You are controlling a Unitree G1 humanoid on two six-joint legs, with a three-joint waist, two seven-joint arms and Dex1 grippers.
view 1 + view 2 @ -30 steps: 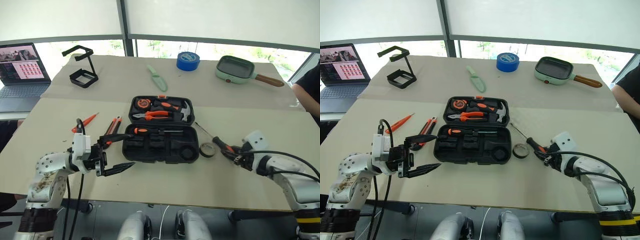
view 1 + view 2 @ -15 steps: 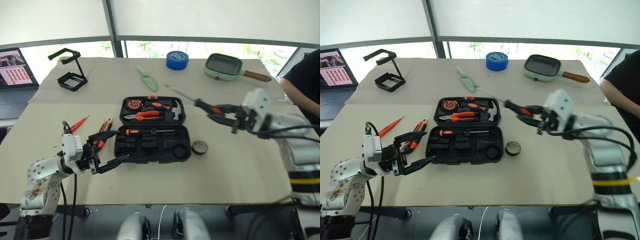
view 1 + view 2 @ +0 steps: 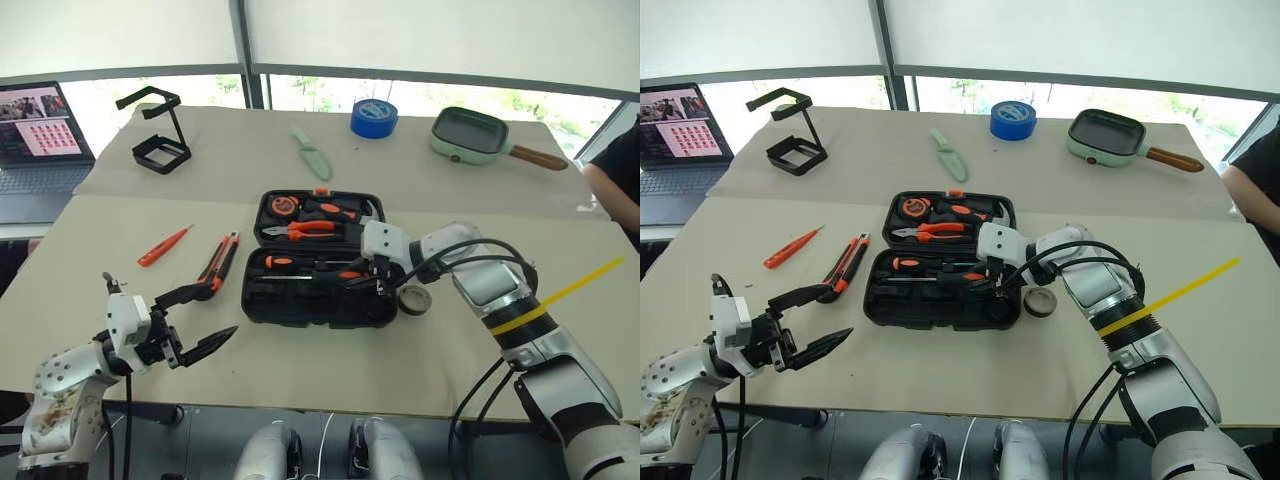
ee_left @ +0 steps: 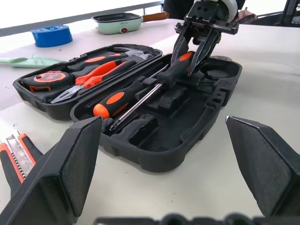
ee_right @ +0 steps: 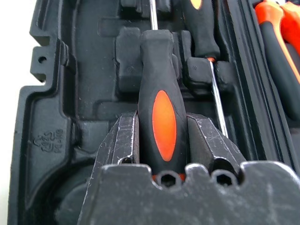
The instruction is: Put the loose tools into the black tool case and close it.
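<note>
Beige table [image 3: 120, 300], bright windows [image 3: 320, 95] behind, white blinds [image 3: 400, 35]

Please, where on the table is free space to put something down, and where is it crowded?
Free: the table right of the tape ring, and the strip between the wire stand and green tool. Crowded: around the open tool case, where the right gripper holds a screwdriver.

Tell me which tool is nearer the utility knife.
Left. The left tool hangs open just in front of the utility knife; the right tool is across the black tool case, gripping a screwdriver.
</note>
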